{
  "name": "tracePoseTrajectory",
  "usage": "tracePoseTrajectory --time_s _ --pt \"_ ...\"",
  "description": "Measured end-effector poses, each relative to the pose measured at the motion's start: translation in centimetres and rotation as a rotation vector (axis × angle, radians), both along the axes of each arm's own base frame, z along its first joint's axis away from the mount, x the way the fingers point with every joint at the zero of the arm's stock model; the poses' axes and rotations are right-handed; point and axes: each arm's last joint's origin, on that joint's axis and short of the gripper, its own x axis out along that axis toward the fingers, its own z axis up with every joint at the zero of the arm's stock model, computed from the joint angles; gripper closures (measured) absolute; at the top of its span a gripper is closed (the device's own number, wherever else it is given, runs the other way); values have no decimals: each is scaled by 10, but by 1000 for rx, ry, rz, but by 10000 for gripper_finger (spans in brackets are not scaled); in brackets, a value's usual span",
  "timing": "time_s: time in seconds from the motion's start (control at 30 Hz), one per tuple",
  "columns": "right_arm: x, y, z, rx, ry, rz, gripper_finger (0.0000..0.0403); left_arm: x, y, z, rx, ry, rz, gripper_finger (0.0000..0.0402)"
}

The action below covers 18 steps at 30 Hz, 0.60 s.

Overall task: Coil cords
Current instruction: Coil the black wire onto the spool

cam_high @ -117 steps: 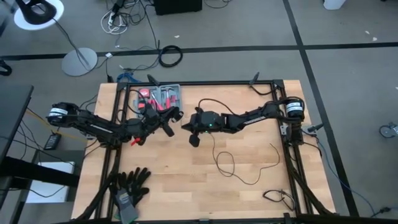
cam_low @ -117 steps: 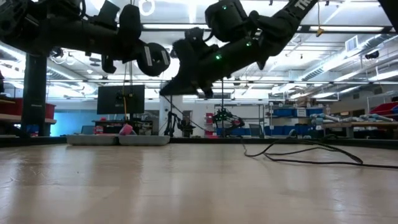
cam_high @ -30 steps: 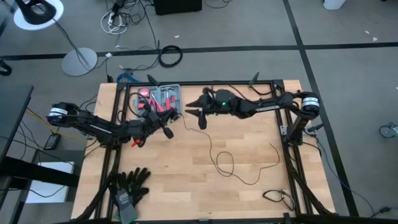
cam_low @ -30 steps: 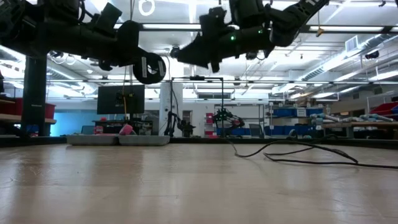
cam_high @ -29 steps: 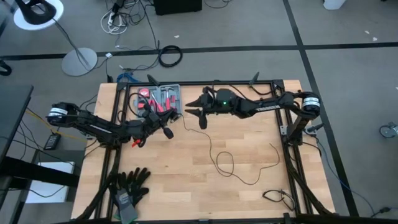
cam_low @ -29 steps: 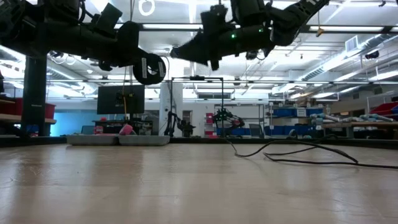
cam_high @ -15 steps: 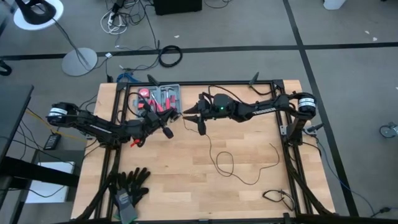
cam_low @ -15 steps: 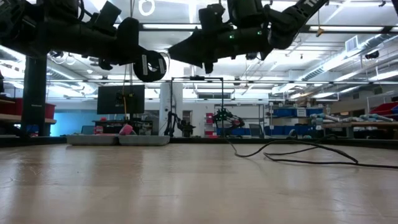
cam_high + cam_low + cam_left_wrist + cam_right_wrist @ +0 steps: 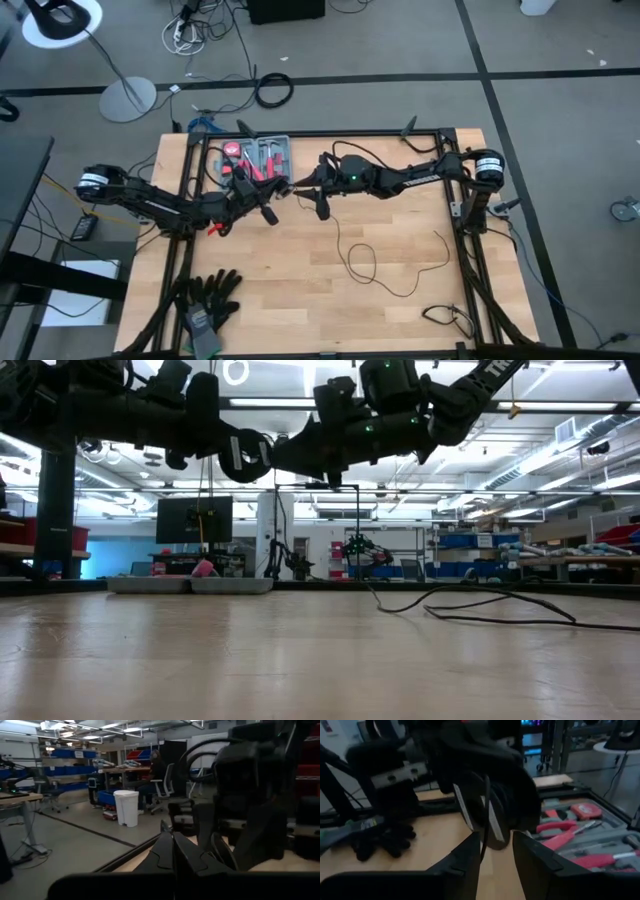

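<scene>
Right end effector point(image 9: 300, 184) hangs above the back of the bench point(image 9: 300, 300), beside the tool tray point(image 9: 262, 153), its fingers apart with a thin black strand of the cords point(image 9: 485, 815) running down between them. Whether the fingers actually press on the strand cannot be made out. Facing it nose to nose, the left end effector point(image 9: 268, 196) has its fingers closed together; a black coil sits around it, seen close up in the right wrist view.

From the right end effector the cords point(image 9: 360, 262) drop to the bench and trail toward the front right in one loose loop and a long curve.

Only the high view shows that loop's shape; the low view shows the cords point(image 9: 480, 605) merely as dark lines lying on the bench surface. Only the right wrist view shows the strand between the fingers, with red-handled tools in the tray and black gloves point(image 9: 385, 840) behind.

The left wrist view is filled on the right by the dark bulk of the other arm, so no cord is clear there. The cords' end cannot be picked out.
</scene>
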Motion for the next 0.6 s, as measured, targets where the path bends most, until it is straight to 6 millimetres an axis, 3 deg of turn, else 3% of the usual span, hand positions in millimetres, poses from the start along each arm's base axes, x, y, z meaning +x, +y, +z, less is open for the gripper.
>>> tracePoseTrajectory --time_s 0.6 --pt "-4 0 1 5 42 72 289 1 -2 1 4 -12 -64 402"
